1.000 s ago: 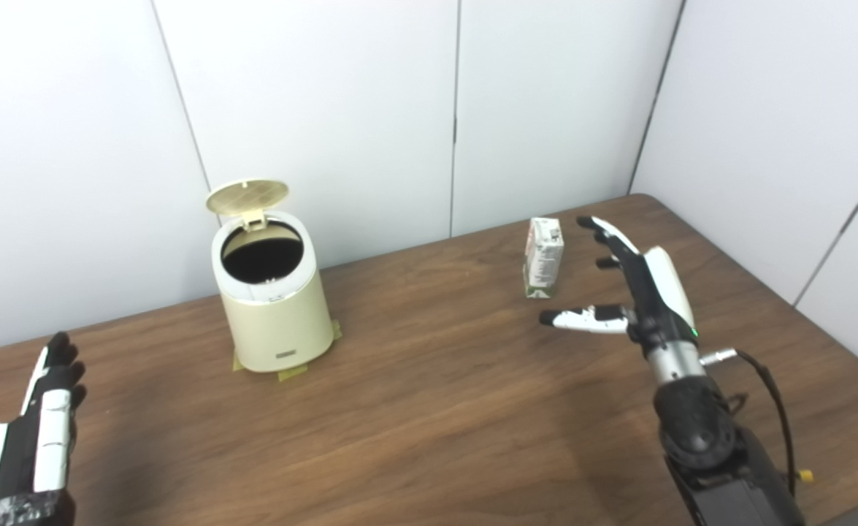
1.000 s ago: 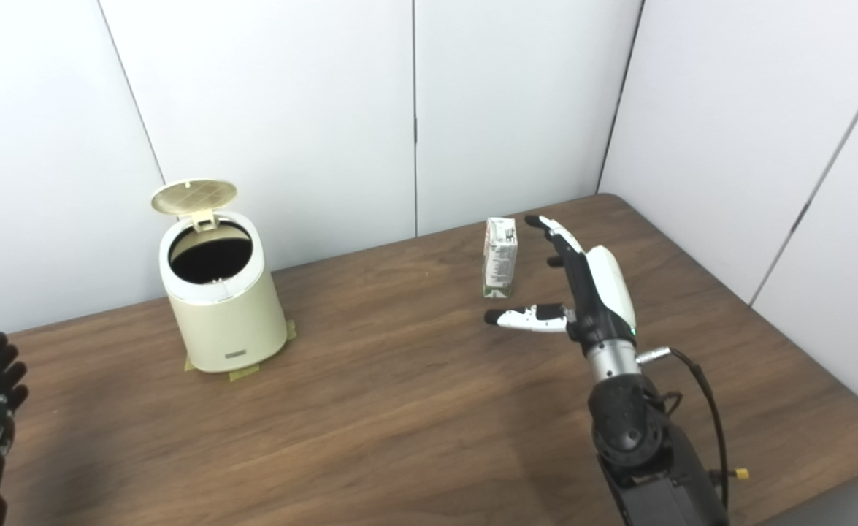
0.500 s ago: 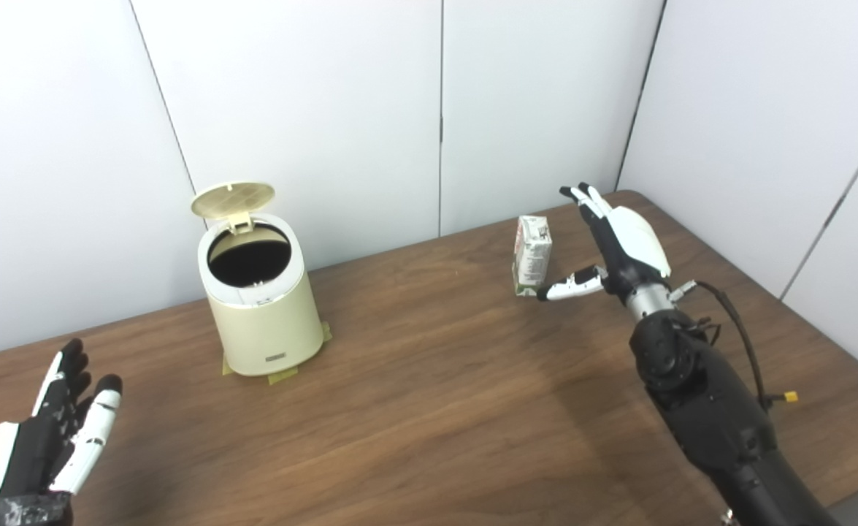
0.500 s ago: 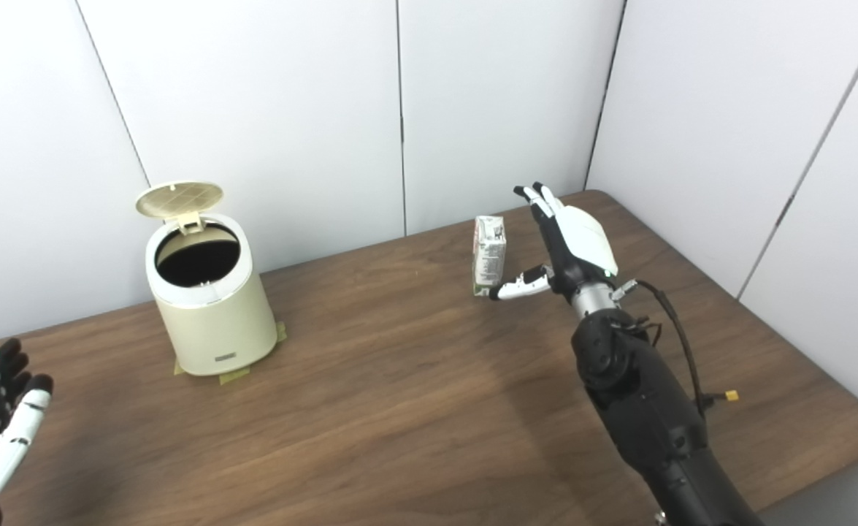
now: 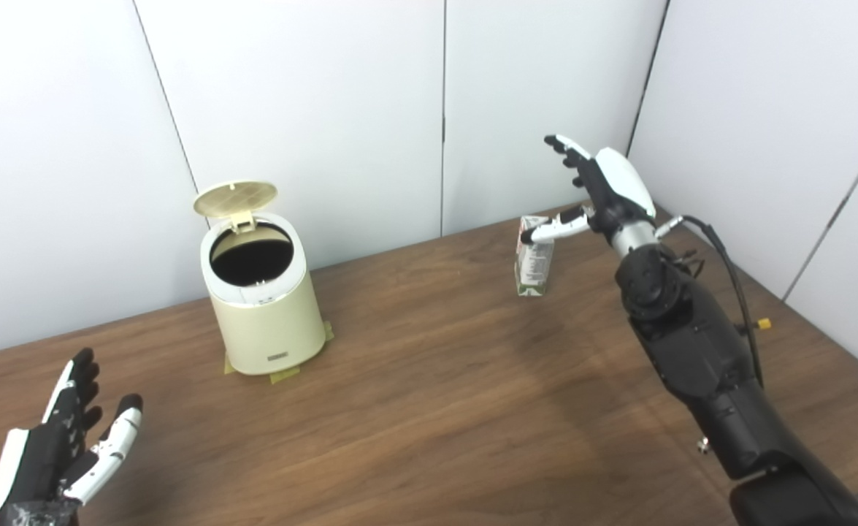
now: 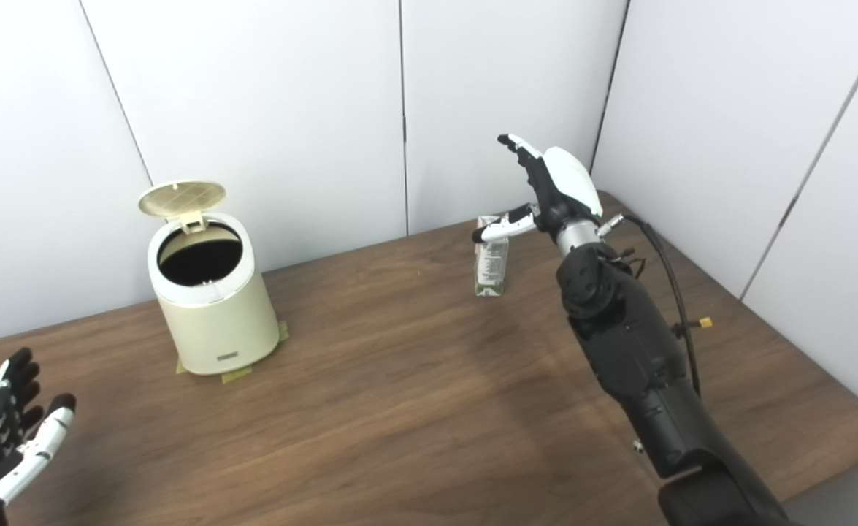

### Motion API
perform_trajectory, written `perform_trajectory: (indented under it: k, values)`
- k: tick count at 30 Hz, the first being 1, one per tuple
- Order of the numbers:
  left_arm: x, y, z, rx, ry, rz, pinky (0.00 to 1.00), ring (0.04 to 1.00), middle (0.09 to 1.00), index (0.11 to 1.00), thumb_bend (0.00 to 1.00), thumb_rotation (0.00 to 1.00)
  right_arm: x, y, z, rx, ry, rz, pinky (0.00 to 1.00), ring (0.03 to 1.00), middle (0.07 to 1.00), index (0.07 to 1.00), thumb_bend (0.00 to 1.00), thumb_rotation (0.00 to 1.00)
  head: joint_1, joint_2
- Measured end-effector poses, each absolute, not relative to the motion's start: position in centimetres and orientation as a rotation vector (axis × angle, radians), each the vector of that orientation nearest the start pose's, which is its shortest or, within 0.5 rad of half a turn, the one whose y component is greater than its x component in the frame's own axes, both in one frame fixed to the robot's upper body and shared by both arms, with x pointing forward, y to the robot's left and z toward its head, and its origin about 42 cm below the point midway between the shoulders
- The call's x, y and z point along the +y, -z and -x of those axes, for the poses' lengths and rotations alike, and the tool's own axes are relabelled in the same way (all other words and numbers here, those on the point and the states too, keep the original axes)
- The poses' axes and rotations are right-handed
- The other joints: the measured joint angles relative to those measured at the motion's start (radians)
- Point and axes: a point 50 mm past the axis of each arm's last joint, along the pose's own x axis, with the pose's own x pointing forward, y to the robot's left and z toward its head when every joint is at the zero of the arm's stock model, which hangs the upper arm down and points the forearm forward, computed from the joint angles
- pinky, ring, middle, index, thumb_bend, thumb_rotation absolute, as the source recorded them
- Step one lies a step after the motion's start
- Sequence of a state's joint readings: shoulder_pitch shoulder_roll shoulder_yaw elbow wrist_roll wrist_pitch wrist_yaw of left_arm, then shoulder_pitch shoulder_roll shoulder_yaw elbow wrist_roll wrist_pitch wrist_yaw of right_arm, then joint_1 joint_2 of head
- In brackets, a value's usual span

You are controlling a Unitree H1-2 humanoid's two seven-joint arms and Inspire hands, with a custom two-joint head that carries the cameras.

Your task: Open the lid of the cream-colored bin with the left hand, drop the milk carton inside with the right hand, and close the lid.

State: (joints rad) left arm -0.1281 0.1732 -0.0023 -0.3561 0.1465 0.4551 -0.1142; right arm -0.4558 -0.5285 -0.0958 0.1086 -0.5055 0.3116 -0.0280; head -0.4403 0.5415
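Seen upright just below the spread, empty right hand (image 5: pixel 607 193): milk carton (image 5: pixel 533 263), likely light and crushable, best gripped mid-body across flat sides.

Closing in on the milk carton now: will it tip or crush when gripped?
The milk carton stands tall on a narrow base, so a sideways nudge probably topples it. Its paperboard walls likely dent under a hard squeeze. The right robot hand is open, its thumb at the carton's top.

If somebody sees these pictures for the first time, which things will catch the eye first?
The cream-colored round bin stands at the table's left rear, its lid tipped up and its dark inside showing. At the right rear, the open right hand hangs above the small upright milk carton. The left hand waits open at the near left.
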Motion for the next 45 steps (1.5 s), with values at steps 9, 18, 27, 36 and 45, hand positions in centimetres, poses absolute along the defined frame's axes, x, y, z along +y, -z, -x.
perform_trajectory:
  k: [9,18,27,36,45]
  values:
    - [24.6,-20.5,-30.6,-0.033,0.063,-0.303,0.96,0.99,0.986,1.0,0.22,0.23,-38.2,-26.7,-41.4,-0.027,0.314,0.976,0.75,0.823,0.829,0.823,0.96,0.14,-0.011,0.009]
    - [24.9,-20.5,-30.6,-0.022,0.056,-0.28,0.98,0.999,0.993,1.0,0.22,0.23,-38.1,-26.5,-41.6,-0.002,0.264,1.011,0.72,0.79,0.805,0.783,0.97,0.13,-0.011,0.014]
    - [24.9,-20.7,-30.5,-0.024,0.058,-0.283,0.99,0.985,0.965,1.0,0.23,0.27,-38.4,-26.0,-40.9,0.083,0.211,0.953,0.77,0.83,0.831,0.797,0.97,0.14,-0.008,0.026]
    - [25.2,-20.8,-30.5,-0.023,0.054,-0.316,1.0,0.974,0.947,0.98,0.27,0.29,-38.5,-25.5,-40.7,0.109,0.192,0.945,0.65,0.806,0.838,0.801,0.96,0.15,-0.009,0.037]
    - [25.4,-20.8,-30.5,-0.021,0.061,-0.341,0.98,0.953,0.927,0.971,0.26,0.21,-39.4,-23.4,-40.5,0.155,0.19,0.938,0.74,0.779,0.776,0.769,0.95,0.15,-0.002,0.043]
